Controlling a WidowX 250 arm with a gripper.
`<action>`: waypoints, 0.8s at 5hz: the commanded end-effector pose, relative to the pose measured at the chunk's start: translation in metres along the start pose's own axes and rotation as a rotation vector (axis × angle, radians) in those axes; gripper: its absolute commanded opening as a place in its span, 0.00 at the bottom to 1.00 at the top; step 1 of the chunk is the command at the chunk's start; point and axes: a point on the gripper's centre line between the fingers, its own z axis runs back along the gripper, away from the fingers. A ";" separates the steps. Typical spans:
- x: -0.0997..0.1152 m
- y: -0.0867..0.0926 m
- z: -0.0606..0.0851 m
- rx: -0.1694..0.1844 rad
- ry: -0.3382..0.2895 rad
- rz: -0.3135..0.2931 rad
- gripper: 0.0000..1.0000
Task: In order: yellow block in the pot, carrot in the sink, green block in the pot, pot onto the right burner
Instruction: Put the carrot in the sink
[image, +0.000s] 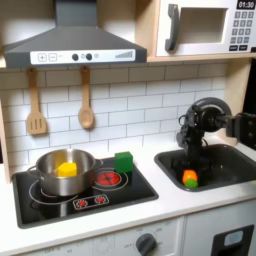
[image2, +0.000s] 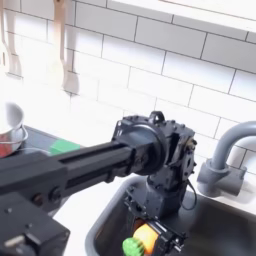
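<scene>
Toy kitchen, one arm at work. Pot (image: 64, 172): steel, on the burner at the first exterior view's left, with the yellow block (image: 66, 169) lying inside it. Green block (image: 124, 160): at the back of the hob (image: 120, 197), just beside the pot, untouched; its edge also shows in the second exterior view (image2: 66, 146). Sink (image: 225, 168): dark basin in the white counter, faucet (image2: 224, 160) arching at the second exterior view's right. Carrot (image: 190, 178): in the basin, orange body, green end, low near the front wall (image2: 140, 240). Gripper (image2: 157, 222): down inside the sink right at the carrot; the fingers are partly open around it. Step in hand, by my reading: delivering the carrot. To do it well, part the fingers fully with the carrot resting on the basin floor, then lift straight up, clear of rim and faucet, before swinging across to the green block. Remaining: green block into pot, pot to the other burner (image: 108, 179).
</scene>
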 end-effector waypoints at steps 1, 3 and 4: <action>-0.003 -0.002 -0.007 -0.012 0.016 -0.003 0.30; -0.003 -0.005 0.000 -0.013 -0.005 -0.019 1.00; -0.003 -0.005 0.001 -0.012 -0.003 -0.016 1.00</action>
